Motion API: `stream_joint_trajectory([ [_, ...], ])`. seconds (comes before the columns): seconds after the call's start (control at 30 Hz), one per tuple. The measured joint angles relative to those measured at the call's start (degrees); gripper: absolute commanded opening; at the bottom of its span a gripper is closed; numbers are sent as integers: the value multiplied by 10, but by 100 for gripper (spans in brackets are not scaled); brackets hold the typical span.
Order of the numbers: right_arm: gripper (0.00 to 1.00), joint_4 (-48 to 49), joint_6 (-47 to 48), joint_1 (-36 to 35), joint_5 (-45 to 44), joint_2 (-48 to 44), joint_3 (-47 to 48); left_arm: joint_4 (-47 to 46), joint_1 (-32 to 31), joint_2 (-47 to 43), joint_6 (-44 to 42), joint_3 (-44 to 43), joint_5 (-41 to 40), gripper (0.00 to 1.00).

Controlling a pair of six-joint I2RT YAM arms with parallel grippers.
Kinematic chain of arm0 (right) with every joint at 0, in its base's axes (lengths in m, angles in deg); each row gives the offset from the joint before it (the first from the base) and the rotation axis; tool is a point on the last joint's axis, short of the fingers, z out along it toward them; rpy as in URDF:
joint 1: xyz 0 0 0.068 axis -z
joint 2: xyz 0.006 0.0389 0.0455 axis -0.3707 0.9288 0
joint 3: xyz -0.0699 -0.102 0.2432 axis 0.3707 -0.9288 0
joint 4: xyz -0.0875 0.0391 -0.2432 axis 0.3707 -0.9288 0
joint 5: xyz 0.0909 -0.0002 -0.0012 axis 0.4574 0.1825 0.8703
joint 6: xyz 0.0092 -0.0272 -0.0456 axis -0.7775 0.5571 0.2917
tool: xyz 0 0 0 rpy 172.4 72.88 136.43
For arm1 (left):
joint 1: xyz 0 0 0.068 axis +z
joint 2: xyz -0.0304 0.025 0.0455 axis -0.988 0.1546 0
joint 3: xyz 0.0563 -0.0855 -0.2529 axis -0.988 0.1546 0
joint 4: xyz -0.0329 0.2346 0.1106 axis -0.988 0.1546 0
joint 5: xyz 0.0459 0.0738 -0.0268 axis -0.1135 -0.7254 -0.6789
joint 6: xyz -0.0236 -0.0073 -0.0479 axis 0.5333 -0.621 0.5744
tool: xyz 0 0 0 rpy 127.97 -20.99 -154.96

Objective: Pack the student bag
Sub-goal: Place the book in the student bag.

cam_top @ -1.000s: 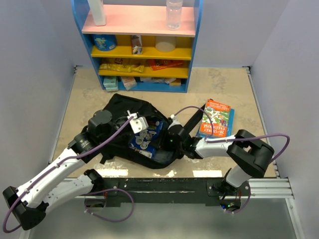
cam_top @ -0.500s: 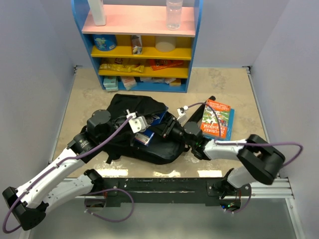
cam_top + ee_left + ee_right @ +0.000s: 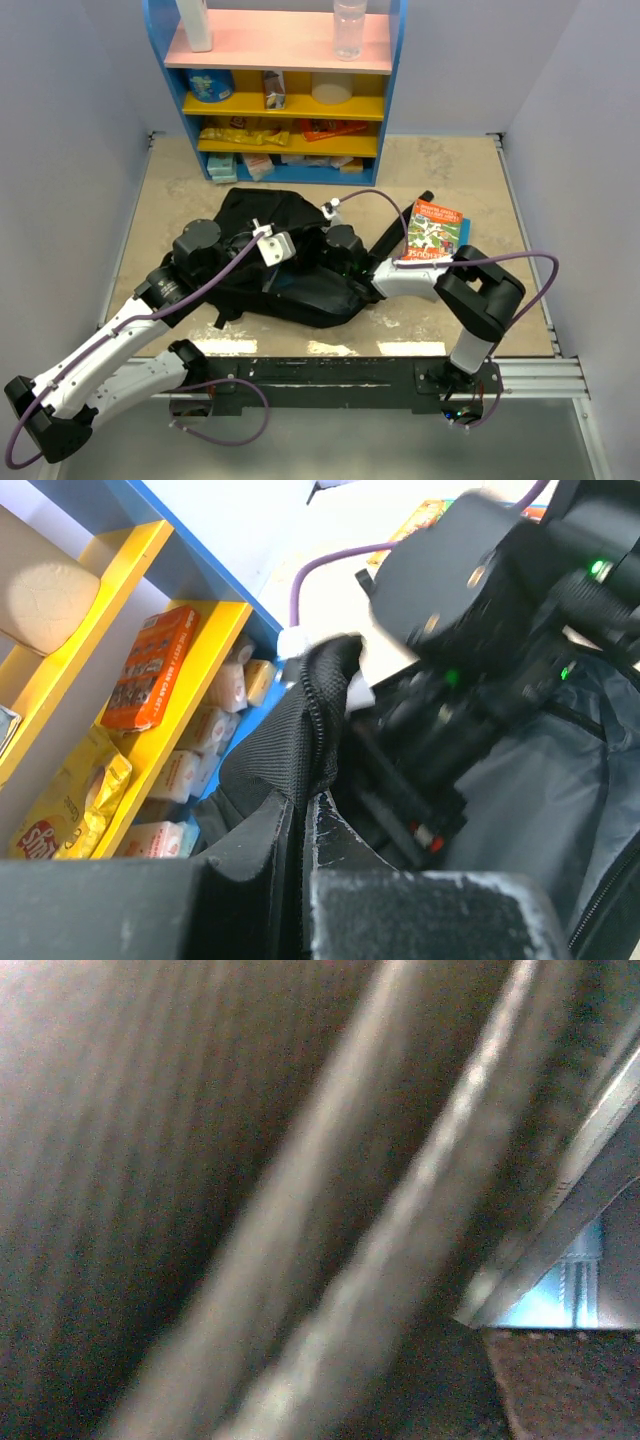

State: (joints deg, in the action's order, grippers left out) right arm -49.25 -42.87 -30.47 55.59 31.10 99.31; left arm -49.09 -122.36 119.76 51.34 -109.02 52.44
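Note:
The black student bag (image 3: 262,212) lies open on the table's middle. My left gripper (image 3: 288,264) is shut on the zip edge of the bag's opening (image 3: 305,720), the jaws pressed together on the fabric (image 3: 299,832), holding the mouth up. My right arm's wrist (image 3: 343,248) reaches into the opening from the right, and its gripper is hidden inside. In the left wrist view that wrist (image 3: 470,600) fills the mouth above the grey lining (image 3: 530,800). The right wrist view is dark and blurred, with only a pale blue patch (image 3: 578,1280); no fingers can be made out.
An orange and green book (image 3: 432,235) lies on the table right of the bag. A blue shelf unit (image 3: 275,90) with snacks, boxes and bottles stands at the back; its yellow shelves (image 3: 150,590) show close behind the bag. Grey walls close both sides.
My right arm has moved up, left and toward the back. The blue book seen in the opening earlier is now hidden inside. The left gripper has held its grip.

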Motion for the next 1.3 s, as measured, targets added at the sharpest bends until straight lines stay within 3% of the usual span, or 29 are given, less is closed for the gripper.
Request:
stream_joint_trajectory([
  [0.03,30,-19,10,-3,-9,12,16,0,0,0,0,0,0,0],
  [0.07,47,-26,14,-8,-11,18,21,0,0,0,0,0,0,0],
  [0.17,65,-53,27,-14,-23,35,30,1,1,0,0,-1,0,0],
  [0.33,80,-117,49,-16,-31,30,30,5,3,-1,0,-1,2,0],
  [0.37,90,-136,54,-16,-34,21,30,5,3,-1,0,-1,3,0],
  [0.47,99,-203,77,-14,-41,-38,28,7,4,-3,0,-1,4,0],
  [0.77,99,-416,148,11,-76,-266,42,11,4,-6,0,-1,5,0],
  [0.87,99,-485,157,76,-71,-302,35,11,4,-6,0,-1,6,0],
  [1.0,99,-565,189,223,-54,-337,18,11,4,-6,0,-1,8,0],
  [1.23,99,-686,248,347,-54,-335,23,12,4,-6,0,-1,9,0],
  [1.3,99,-703,263,416,-52,-349,19,12,4,-6,0,-1,9,0],
])
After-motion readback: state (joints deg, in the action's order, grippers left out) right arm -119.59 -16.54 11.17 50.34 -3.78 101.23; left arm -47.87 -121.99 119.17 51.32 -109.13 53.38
